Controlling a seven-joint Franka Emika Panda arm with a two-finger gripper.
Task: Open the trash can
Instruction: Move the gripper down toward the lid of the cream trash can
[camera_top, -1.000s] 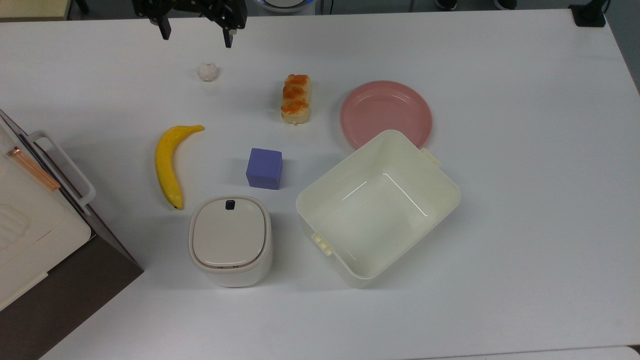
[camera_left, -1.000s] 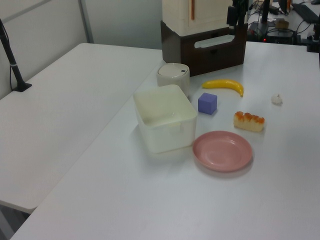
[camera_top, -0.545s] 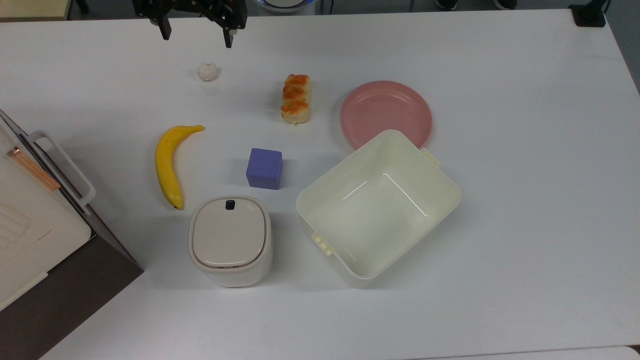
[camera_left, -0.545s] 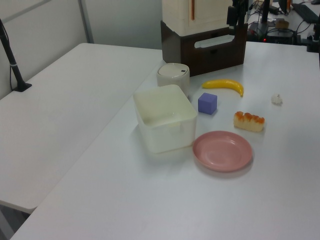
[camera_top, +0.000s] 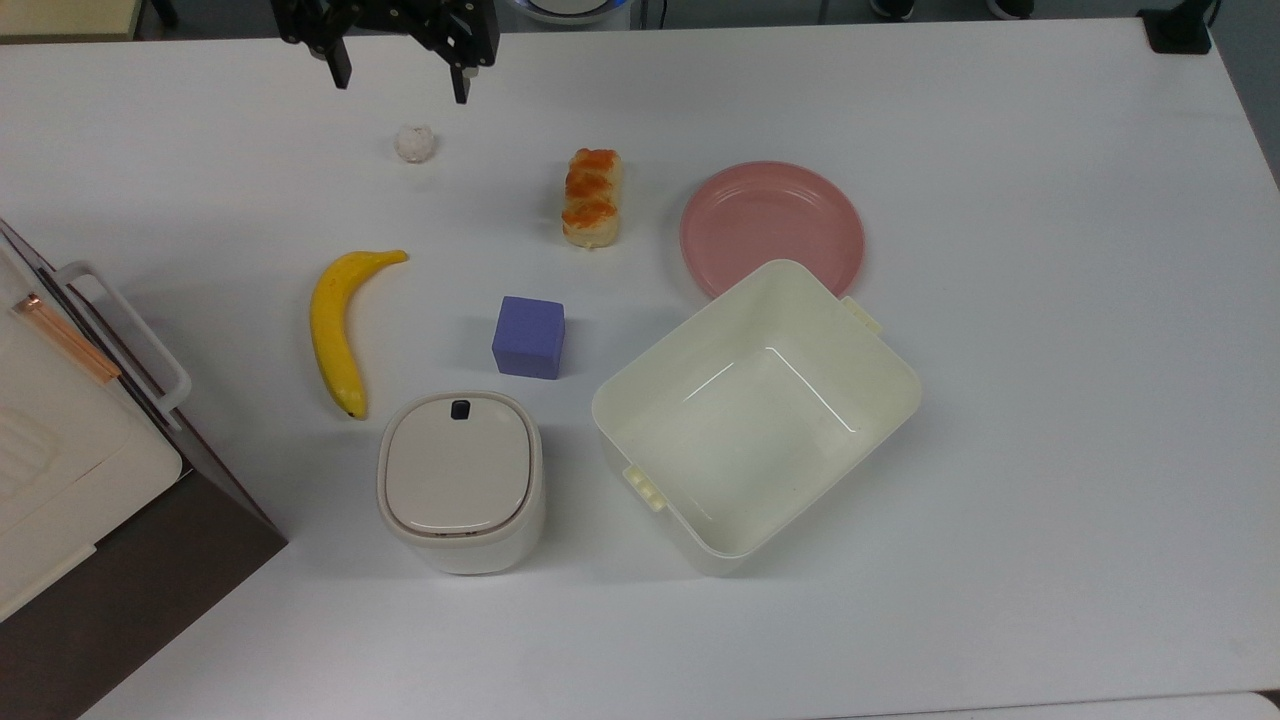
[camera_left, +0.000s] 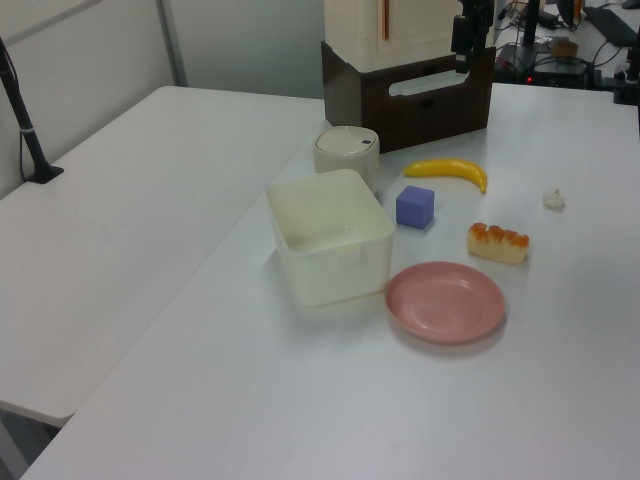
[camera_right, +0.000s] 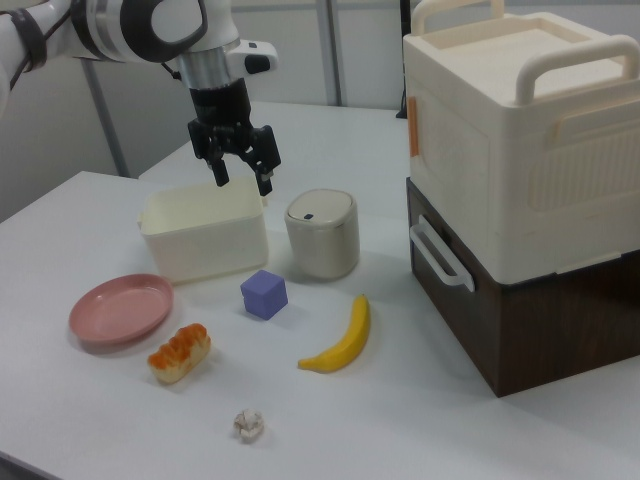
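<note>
We had the trash can (camera_top: 460, 483) sitting closed near the bench's (camera_top: 1050, 400) front edge in the top view, banana (camera_top: 338, 328) to its left, tub (camera_top: 757, 417) to its right. Our gripper (camera_top: 404, 78) hung spread and empty over the far edge. We judged the black button (camera_top: 460, 409) wanted one fingertip pressing straight down.

In the top view, trash can (camera_top: 461, 482) left of tub (camera_top: 756, 415); block (camera_top: 529, 337) behind it.
</note>
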